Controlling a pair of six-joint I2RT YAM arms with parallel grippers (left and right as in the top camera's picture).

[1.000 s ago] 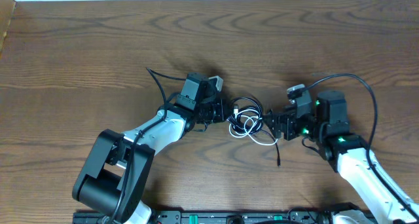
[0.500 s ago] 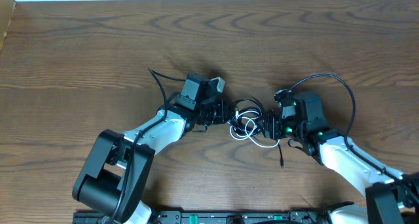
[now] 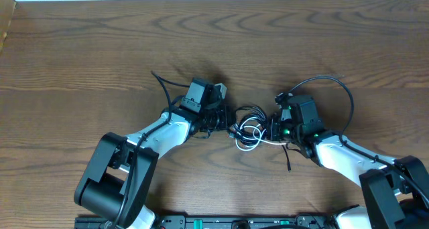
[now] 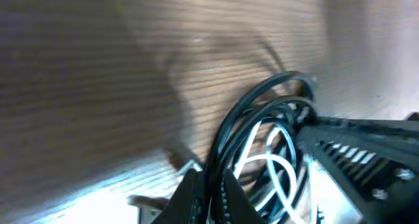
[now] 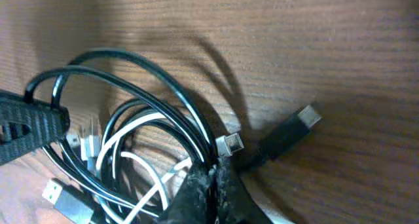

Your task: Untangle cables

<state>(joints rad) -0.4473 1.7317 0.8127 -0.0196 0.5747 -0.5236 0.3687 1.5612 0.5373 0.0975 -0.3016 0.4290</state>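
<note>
at mid-table, between both arms: tangle of thin black and white cables (image 3: 249,126), looped through one another. gripped on its left side by left gripper (image 4: 211,191), clamped shut on black loops; on its right by right gripper (image 5: 213,185), pinched closed on a black strand. held from opposite sides, likely for pulling loops apart across dark wood-grain table (image 3: 100,55).

The cables (image 3: 251,127) are lying in a tangled heap on the surface (image 3: 100,55), just below the middle of the overhead frame. The left end effector (image 3: 230,120) is sitting at the heap's left edge and the right end effector (image 3: 272,127) at its right edge, each pinching strands. A loose strand (image 3: 287,159) is trailing downward below the right end effector. In the right wrist view, a plug (image 5: 308,114) is lying right of the loops.
</note>
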